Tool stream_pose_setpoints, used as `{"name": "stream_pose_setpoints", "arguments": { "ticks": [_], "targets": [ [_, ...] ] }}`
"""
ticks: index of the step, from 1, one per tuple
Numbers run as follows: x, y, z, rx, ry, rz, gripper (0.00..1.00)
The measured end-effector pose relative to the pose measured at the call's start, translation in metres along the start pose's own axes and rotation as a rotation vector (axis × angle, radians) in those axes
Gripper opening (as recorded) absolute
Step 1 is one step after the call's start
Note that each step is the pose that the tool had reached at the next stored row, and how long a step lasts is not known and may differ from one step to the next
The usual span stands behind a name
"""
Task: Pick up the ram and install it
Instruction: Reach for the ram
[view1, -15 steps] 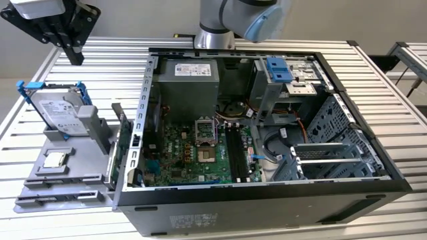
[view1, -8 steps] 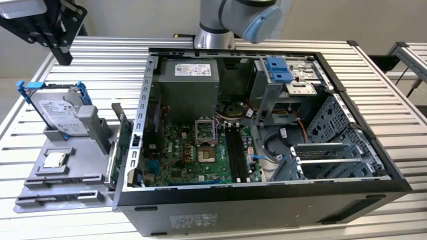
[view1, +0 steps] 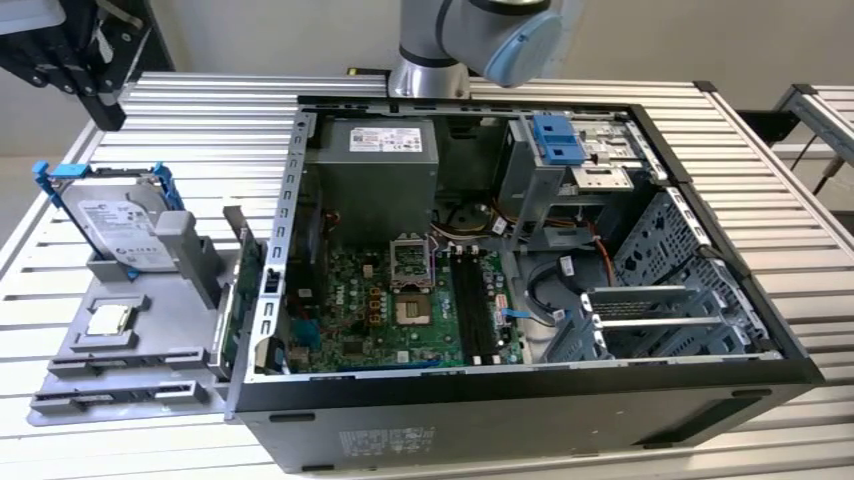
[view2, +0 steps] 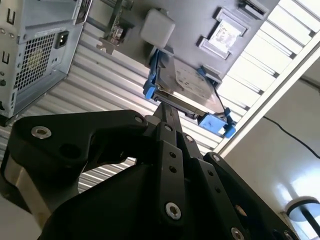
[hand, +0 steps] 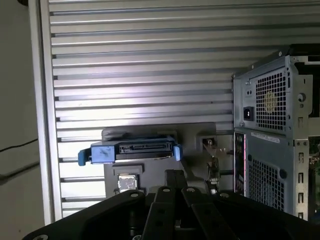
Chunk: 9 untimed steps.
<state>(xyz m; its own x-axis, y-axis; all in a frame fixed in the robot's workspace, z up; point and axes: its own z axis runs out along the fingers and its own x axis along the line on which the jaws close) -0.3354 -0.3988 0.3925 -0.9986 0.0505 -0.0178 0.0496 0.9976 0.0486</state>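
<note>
At the exterior view's upper left we see the gripper (view1: 104, 105), jaws pressed together and empty; the ram (view1: 244, 290) sits at the lower left, in the low holders at the grey tray's near end.

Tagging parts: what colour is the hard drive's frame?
Blue; the frame shows best in the exterior view.

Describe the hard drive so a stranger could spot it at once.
Beside the computer case, on the exterior view's left, lies a grey tray. The hard drive leans at its far end: a silver box in a blue frame, unlike the small processor chip.
</note>
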Motion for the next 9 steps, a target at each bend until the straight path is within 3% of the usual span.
{"name": "stream_pose_setpoints", "arguments": {
  "ticks": [9],
  "targets": [
    [0.013,-0.0007,-0.0002,-0.0006,0.0018,-0.036,0.0]
  ]
}}
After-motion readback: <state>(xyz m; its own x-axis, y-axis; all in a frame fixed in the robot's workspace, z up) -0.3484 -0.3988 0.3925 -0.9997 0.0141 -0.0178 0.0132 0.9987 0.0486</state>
